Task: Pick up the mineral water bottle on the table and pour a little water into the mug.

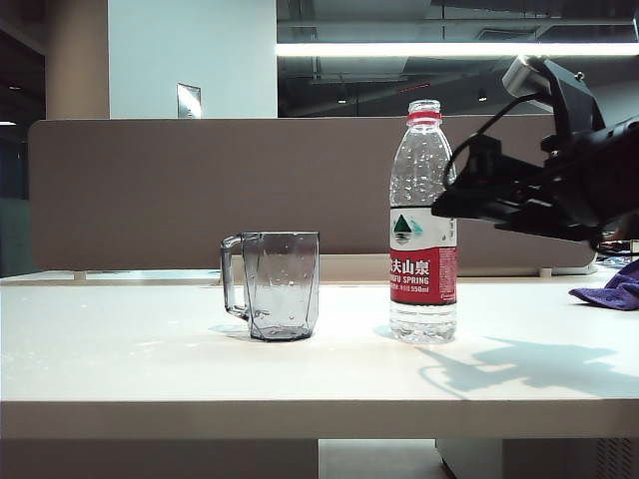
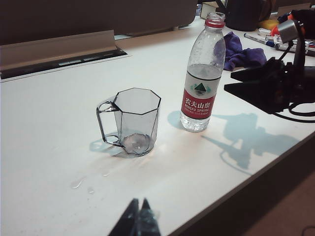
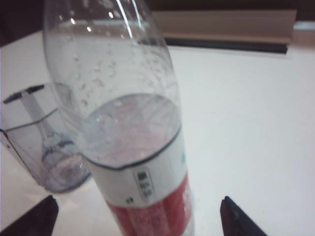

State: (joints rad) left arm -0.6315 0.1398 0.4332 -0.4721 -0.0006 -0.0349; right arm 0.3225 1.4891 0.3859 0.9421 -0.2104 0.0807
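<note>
Two things of the task are standing on the off-white table (image 1: pixel 120 349): the mineral water bottle (image 1: pixel 423 225), upright, uncapped and roughly half full, and the smoky faceted mug (image 1: pixel 281 285) just beside it toward the left arm's side, handle turned away from the bottle. Set apart like this, they are leaving the bottle's flank free for a side grasp. The right gripper (image 3: pixel 138 216) is sitting level at label height, its fingers (image 3: pixel 238 216) spread wide just short of the bottle and touching nothing, which reads as lining up to close. The left gripper (image 2: pixel 139 216) is hanging near the table's front edge, fingertips close together and empty. A purple cloth (image 1: pixel 611 287) is lying well behind, obstructing nothing. Small water drops (image 2: pixel 81 184) are glinting near the mug.
</note>
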